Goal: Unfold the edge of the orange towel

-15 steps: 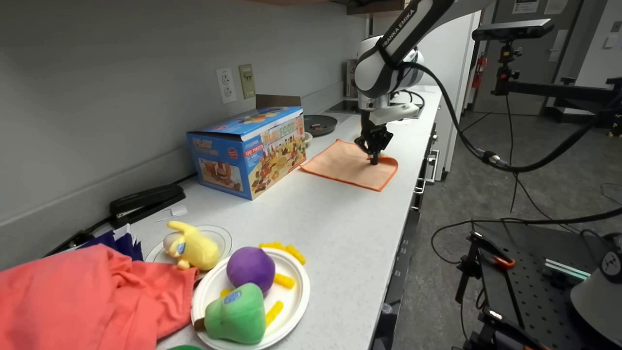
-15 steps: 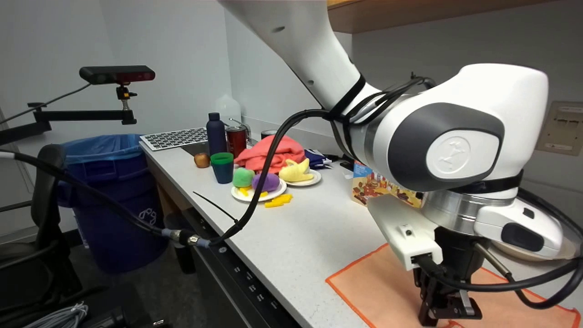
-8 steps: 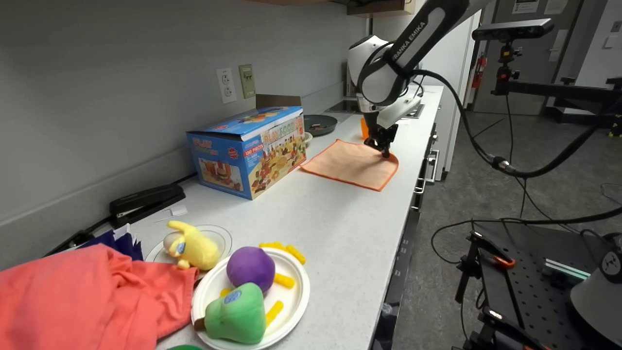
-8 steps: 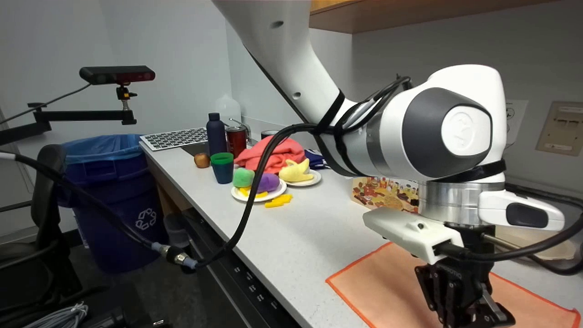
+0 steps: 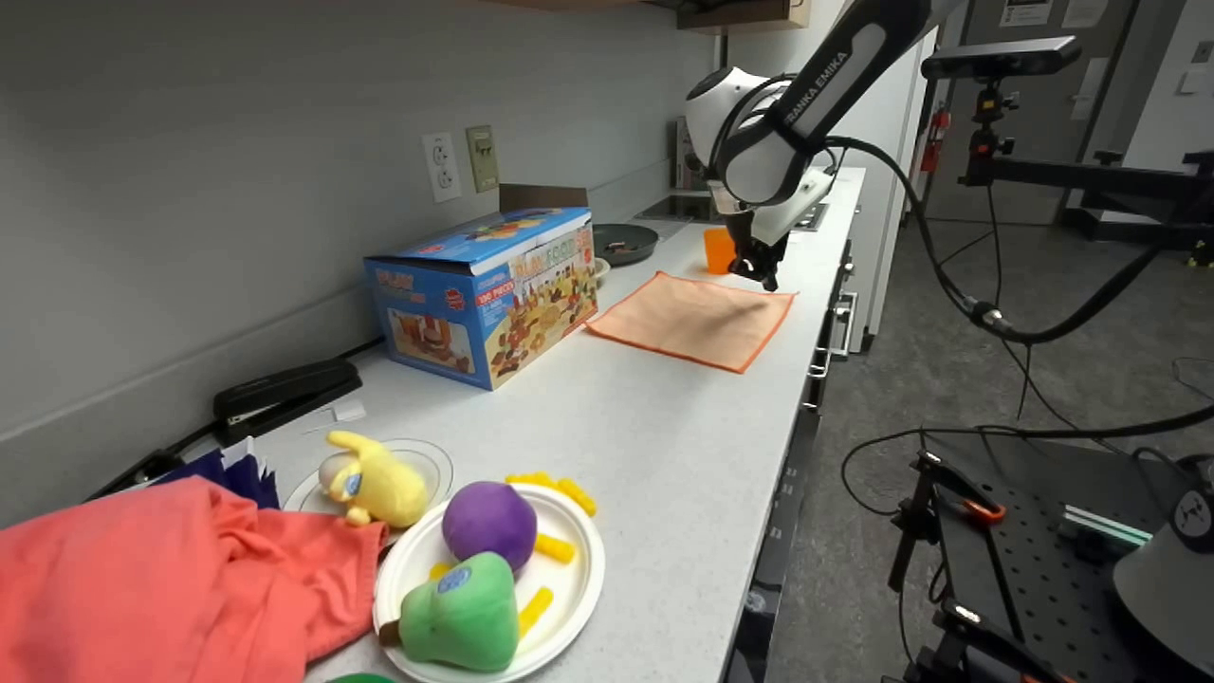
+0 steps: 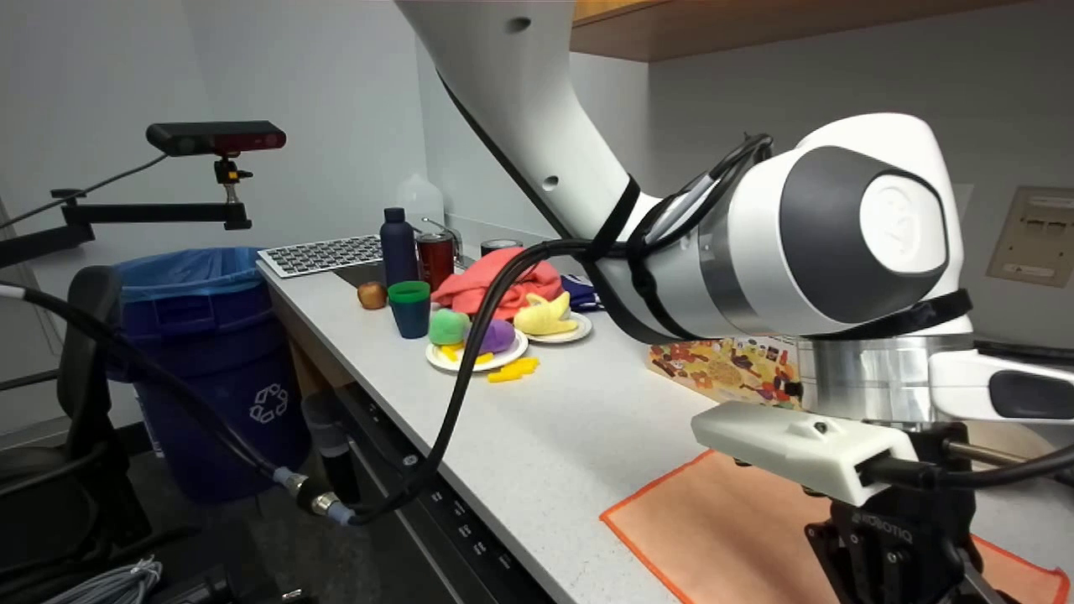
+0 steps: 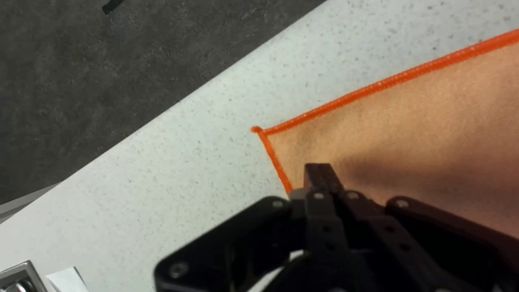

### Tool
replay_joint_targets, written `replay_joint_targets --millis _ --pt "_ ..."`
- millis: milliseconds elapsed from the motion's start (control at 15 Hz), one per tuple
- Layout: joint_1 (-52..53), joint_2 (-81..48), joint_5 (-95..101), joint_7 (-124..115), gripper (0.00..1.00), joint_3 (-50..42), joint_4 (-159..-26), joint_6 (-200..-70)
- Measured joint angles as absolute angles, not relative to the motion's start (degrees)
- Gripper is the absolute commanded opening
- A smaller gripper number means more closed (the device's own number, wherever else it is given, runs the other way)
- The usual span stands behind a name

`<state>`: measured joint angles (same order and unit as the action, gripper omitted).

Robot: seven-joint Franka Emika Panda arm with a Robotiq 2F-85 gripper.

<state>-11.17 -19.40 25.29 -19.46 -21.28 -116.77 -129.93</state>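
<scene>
The orange towel (image 5: 688, 323) lies spread on the counter, with a darker orange border. It also shows in an exterior view (image 6: 730, 524), partly hidden behind my gripper. In the wrist view the towel (image 7: 425, 117) has one corner pointing outward, flat on the counter. My gripper (image 5: 770, 285) is a little above the towel at its far edge, by that corner. In the wrist view my gripper (image 7: 322, 167) has its fingertips together with nothing visible between them, over the towel just inside the border. In an exterior view its fingertips are cut off by the frame.
An orange cup-like object (image 5: 719, 251) stands behind the towel. A play food box (image 5: 484, 294) and a dark pan (image 5: 623, 244) are by the wall. A plate (image 5: 583, 588) with plush toys and a coral cloth (image 5: 180, 579) lie at the near end. The counter edge (image 7: 182, 99) is close.
My gripper has moved to the towel's far corner and then risen off it. The corner, folded and rounded before, now lies spread out to a point.
</scene>
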Motion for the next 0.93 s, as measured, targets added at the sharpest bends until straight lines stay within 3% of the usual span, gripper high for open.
replay_joint_targets --millis 467,533,600,867,933 --pt "-12.0 -15.0 10.7 -19.0 0.00 -19.1 -116.8 -130.1" --pt "-12.0 -13.8 7.6 -18.9 0.26 -18.4 -116.8 -130.1" --pt "-12.0 -12.6 4.6 -18.7 0.27 -17.7 -116.9 -130.1" --pt "-12.0 -8.9 -4.3 -17.9 0.56 -15.7 -116.9 -130.2" --pt "-12.0 -8.1 -5.3 -17.9 0.38 -15.3 -117.0 -130.2"
